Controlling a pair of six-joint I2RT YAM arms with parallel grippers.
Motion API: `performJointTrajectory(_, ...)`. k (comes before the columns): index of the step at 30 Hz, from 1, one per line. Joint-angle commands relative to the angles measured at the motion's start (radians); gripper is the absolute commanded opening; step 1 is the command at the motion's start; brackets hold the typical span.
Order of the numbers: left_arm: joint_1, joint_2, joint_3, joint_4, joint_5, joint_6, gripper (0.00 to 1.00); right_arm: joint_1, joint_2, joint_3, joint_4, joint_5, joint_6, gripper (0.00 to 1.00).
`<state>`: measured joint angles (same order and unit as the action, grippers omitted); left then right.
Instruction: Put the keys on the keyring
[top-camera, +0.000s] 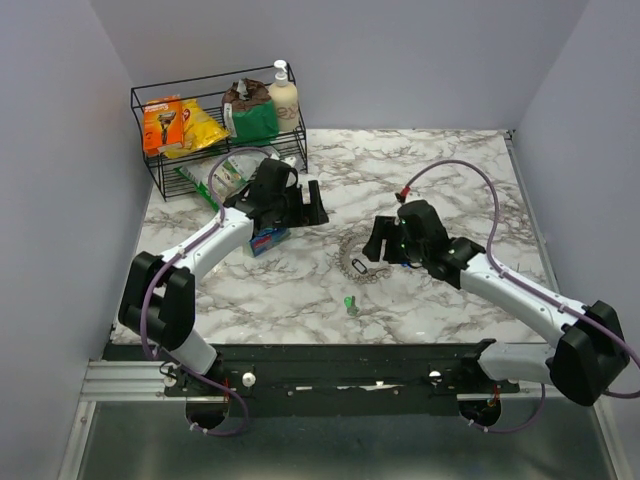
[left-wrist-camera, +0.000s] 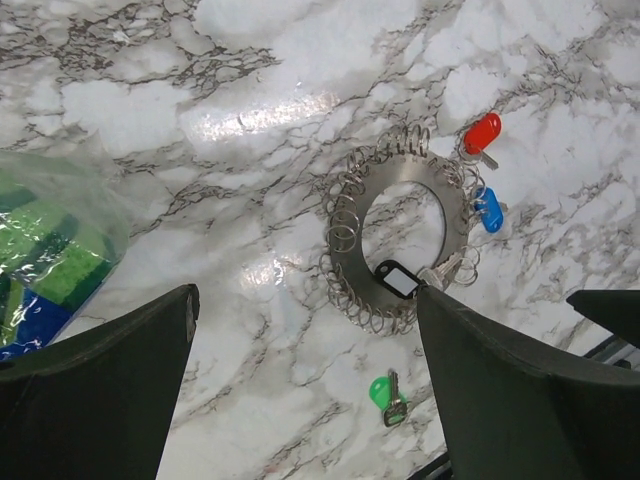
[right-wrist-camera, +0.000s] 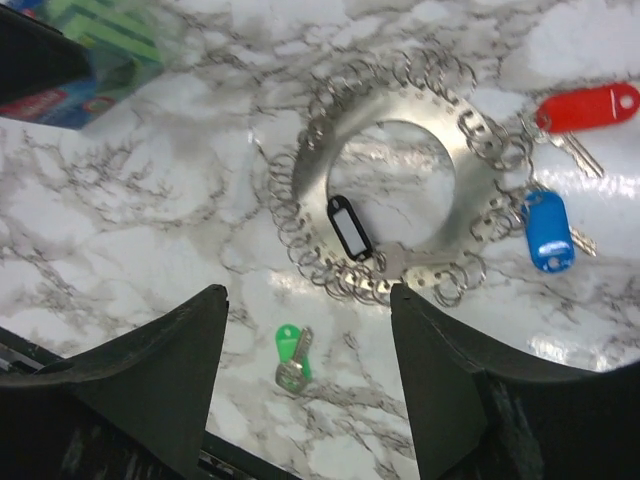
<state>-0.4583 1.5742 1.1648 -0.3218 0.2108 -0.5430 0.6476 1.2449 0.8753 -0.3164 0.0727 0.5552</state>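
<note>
The keyring (right-wrist-camera: 322, 180) lies flat on the tabletop (top-camera: 430, 160). It is a flat steel disc with a round hole, and its rim is fringed with many small wire loops. Two keys hang from loops on one side of it. The red key (right-wrist-camera: 585, 107) lies with its long plastic head crosswise and its thin metal blade pointing away from the keyring. Just beside it is the blue key (right-wrist-camera: 547, 232), its head running along the keyring's rim. A black tag (right-wrist-camera: 350, 227) lies slantwise over the steel band, with one end above the hole. The green key (right-wrist-camera: 291, 352) lies loose on the side of the keyring towards the arm bases, apart from it, blade pointing towards it.

The tabletop is glossy white marble pattern with grey veins, and plain pale walls (top-camera: 400, 60) close it in. Far to the left of the keyring stands a black wire rack (top-camera: 158, 172) holding packets and a pump bottle.

The left hand (left-wrist-camera: 305, 300) hangs to the left of the keyring, fingers spread wide, holding nothing. The right hand (right-wrist-camera: 307, 295) hangs just beside the keyring on the right, fingers apart, with nothing between them.
</note>
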Motion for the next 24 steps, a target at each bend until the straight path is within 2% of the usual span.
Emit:
performJointTrajectory(1, 0.003, -0.026, -0.037, 0.076, 0.078, -0.014, 0.99, -0.035, -0.065, -0.134, -0.043, 0.019, 0.067, 0.81)
performJointTrajectory(5, 0.004, -0.033, -0.053, 0.099, 0.097, -0.023, 0.99, -0.089, -0.12, -0.242, 0.016, -0.066, 0.1, 0.88)
performJointTrajectory(8, 0.003, -0.04, -0.059, 0.121, 0.128, -0.029, 0.99, -0.161, -0.171, -0.335, 0.08, -0.181, 0.129, 0.89)
performJointTrajectory(12, 0.003, -0.063, -0.085, 0.168, 0.16, -0.047, 0.99, -0.291, -0.238, -0.458, 0.251, -0.38, 0.17, 0.89)
performJointTrajectory(17, 0.003, -0.105, -0.142, 0.247, 0.196, -0.081, 0.99, -0.307, -0.275, -0.476, 0.286, -0.389, 0.164, 0.89)
performJointTrajectory(24, -0.01, -0.089, -0.159, 0.248, 0.19, -0.118, 0.99, -0.307, -0.211, -0.455, 0.266, -0.387, 0.132, 0.86)
